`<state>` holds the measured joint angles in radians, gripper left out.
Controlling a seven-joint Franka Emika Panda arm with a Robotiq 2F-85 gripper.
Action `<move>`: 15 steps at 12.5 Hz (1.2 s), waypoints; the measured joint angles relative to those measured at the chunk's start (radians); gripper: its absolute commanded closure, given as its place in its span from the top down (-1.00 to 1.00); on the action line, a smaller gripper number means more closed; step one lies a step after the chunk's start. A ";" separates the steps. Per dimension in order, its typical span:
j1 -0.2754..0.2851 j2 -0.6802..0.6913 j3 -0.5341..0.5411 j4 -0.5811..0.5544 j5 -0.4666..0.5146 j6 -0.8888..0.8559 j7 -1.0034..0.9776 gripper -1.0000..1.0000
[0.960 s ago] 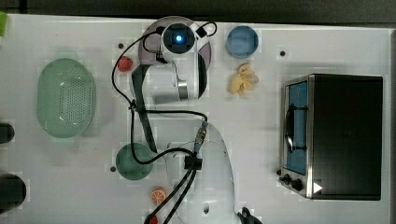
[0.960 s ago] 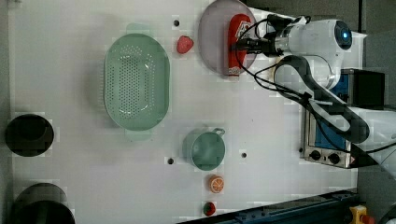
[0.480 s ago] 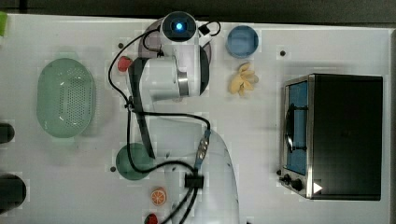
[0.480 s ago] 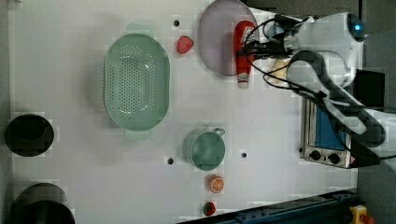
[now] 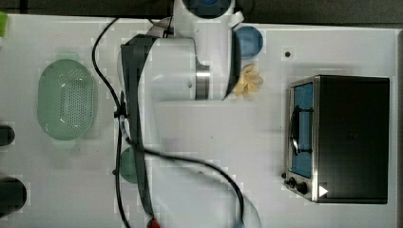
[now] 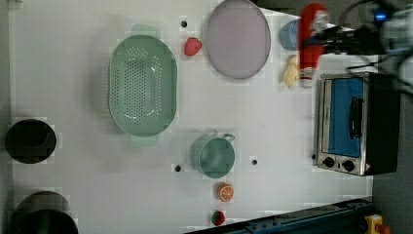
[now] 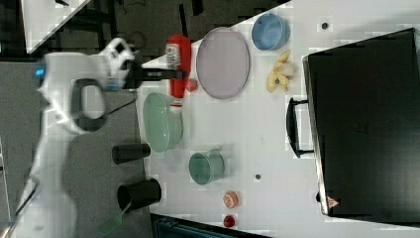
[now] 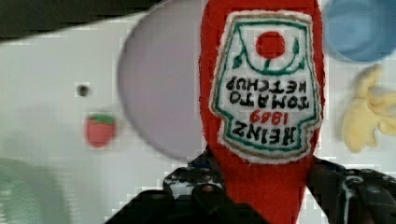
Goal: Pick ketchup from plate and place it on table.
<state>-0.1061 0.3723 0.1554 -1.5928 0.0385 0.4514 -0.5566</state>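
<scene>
One ketchup bottle [image 8: 261,112] hangs in the air, pinched by the gripper [image 8: 261,196] at its lower, narrower part, with a dark finger [image 8: 205,186] pressed to each side of the red body. In the left view the bottle [image 6: 310,41] runs top to bottom of the picture, its white cap end pointing down beside the yellow banana [image 6: 291,73], close to the toaster oven [image 6: 353,124]. In the right view the bottle [image 7: 177,64] again lies top to bottom, white cap lowest, held off to the right view's left of the plate [image 7: 223,62]. It is a soft, plush-looking red bottle with a white stitched label edged in green, bearing a red tomato and brand lettering that reads upside down in the wrist view. The pale mauve plate [image 6: 237,39] lies bare on the white table [image 6: 272,136], with the strawberry [image 6: 192,47] just beside its rim and the blue bowl [image 7: 270,30] near its other side.
</scene>
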 measured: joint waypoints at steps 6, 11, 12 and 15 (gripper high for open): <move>-0.044 -0.222 -0.081 -0.046 0.031 -0.137 0.016 0.16; -0.080 -0.291 -0.113 -0.336 0.025 -0.073 0.077 0.16; -0.081 -0.298 -0.110 -0.393 0.024 -0.049 0.095 0.16; -0.077 -0.324 -0.095 -0.562 0.024 0.055 0.141 0.16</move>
<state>-0.1831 0.0481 0.0605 -2.1543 0.0627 0.5063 -0.4158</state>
